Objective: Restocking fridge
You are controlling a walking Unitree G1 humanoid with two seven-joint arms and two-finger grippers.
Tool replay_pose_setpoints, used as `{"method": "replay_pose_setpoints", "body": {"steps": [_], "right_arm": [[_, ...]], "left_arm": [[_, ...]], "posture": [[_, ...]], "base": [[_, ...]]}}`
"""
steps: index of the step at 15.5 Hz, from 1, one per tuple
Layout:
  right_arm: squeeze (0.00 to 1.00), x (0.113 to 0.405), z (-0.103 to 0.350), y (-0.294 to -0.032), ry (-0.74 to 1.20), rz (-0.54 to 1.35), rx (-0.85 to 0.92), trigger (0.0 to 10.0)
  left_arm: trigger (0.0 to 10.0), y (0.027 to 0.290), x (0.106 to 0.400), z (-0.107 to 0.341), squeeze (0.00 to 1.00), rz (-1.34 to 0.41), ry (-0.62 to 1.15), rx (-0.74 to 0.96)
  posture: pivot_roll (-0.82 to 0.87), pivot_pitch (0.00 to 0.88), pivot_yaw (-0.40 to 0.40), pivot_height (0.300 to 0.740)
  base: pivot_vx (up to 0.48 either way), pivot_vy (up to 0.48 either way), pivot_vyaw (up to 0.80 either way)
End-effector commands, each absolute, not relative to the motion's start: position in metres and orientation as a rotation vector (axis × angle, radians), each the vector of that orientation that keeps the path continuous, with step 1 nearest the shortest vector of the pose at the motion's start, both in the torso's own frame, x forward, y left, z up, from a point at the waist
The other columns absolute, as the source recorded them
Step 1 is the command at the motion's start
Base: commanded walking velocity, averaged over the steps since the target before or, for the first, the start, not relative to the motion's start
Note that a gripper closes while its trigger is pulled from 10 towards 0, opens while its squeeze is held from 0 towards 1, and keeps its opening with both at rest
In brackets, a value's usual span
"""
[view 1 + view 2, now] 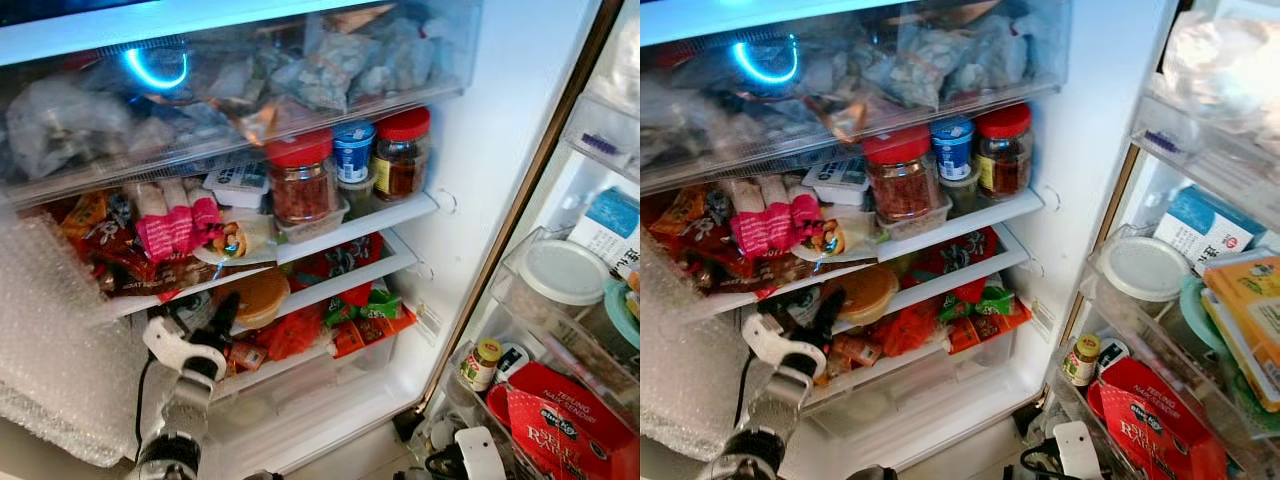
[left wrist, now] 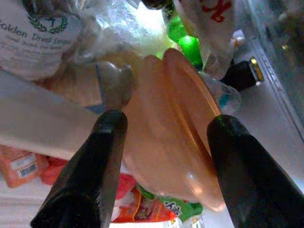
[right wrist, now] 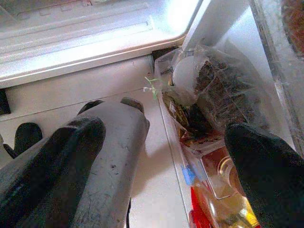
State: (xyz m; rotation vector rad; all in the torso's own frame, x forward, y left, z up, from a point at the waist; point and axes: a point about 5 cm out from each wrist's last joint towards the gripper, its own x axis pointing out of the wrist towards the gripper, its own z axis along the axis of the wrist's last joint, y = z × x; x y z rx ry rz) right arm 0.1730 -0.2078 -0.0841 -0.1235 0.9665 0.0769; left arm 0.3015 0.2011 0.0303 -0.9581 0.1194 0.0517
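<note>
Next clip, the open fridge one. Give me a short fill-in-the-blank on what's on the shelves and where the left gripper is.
1. The two glass jars on the middle shelf both have ____ lids.
2. Between those jars stands a small tub with a ____ label.
3. The left gripper has its fingers open on either side of an ____ lidded container.
4. That container sits on the shelf ____ the one with the jars.

Missing words: red; blue; orange; below
</note>
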Motion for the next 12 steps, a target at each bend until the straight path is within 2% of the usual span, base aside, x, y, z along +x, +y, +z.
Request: {"method": "replay_pose_setpoints", "body": {"steps": [1, 6, 12], "right_arm": [[0.0, 0.159, -0.091, -0.206, 1.024, 0.08, -0.123, 10.0], [0.0, 0.159, -0.091, -0.205, 1.022, 0.083, -0.124, 10.0], [0.0, 0.159, -0.091, -0.204, 1.015, 0.079, -0.128, 10.0]], "left_arm": [[10.0, 0.2, 0.299, 0.03, 0.0, 0.04, 0.131, -0.947], [10.0, 0.191, 0.286, 0.027, 0.0, -0.022, 0.182, -0.959], [10.0, 0.178, 0.304, 0.041, 0.0, -0.091, 0.179, -0.993]], "posture": [[-0.18, 0.0, 0.064, 0.656], [-0.18, 0.0, 0.069, 0.656], [-0.18, 0.0, 0.068, 0.656]], "base": [[0.0, 0.0, 0.0], [0.0, 0.0, 0.0], [0.0, 0.0, 0.0]]}}
